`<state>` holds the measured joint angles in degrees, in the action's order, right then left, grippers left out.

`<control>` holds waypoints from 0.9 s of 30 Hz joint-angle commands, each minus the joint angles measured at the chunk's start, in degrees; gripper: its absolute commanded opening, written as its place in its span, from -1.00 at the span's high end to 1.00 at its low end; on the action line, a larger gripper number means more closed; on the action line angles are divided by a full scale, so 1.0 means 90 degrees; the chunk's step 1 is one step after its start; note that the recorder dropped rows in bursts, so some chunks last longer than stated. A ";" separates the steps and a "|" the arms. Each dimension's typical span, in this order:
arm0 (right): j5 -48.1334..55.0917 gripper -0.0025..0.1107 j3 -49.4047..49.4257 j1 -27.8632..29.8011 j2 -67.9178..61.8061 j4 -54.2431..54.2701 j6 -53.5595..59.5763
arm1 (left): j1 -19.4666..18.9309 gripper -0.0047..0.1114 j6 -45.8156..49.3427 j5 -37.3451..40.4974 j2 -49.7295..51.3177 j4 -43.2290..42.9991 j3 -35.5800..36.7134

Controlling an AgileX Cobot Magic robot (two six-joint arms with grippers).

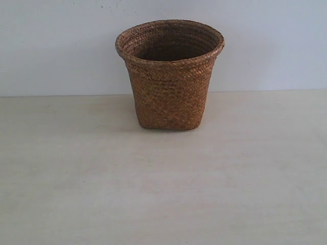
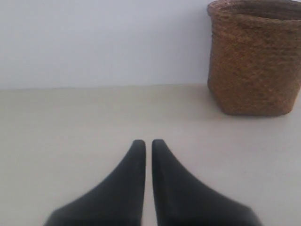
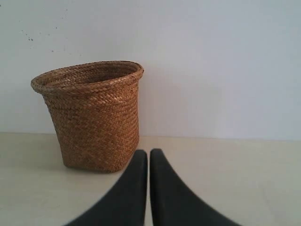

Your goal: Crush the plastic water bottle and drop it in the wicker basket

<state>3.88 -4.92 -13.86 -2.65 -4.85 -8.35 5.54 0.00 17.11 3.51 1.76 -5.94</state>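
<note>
The brown wicker basket (image 1: 169, 76) stands upright at the back middle of the table, against the wall. Its inside is dark and I cannot see what lies in it. The plastic water bottle shows in no view. My left gripper (image 2: 148, 142) is shut with nothing between its black fingers, high over the table, and the wicker basket (image 2: 256, 56) stands some way ahead of it to one side. My right gripper (image 3: 148, 152) is also shut and empty, with the wicker basket (image 3: 94, 115) ahead of it. Neither gripper appears in the exterior view.
A pale wooden table (image 1: 163, 189) spreads in front of the basket. A plain white wall (image 1: 51, 46) closes the back right behind it.
</note>
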 commanded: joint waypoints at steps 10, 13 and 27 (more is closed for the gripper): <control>-0.0076 0.96 0.0027 0.0016 0.0007 -0.0033 -0.0023 | -0.0800 0.85 -0.0052 -0.0073 -0.0390 0.0076 0.0660; -0.0076 0.96 0.0027 0.0016 0.0007 -0.0033 -0.0023 | -0.0800 0.85 -0.0052 -0.0073 -0.0390 0.0060 0.0660; -0.0076 0.96 0.0027 0.0016 0.0007 -0.0033 -0.0023 | -0.0800 0.85 -0.0052 -0.0103 -0.0390 0.0062 0.0660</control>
<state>3.74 -4.92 -13.86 -2.65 -4.85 -8.45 -1.47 0.00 16.40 0.23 1.89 -0.24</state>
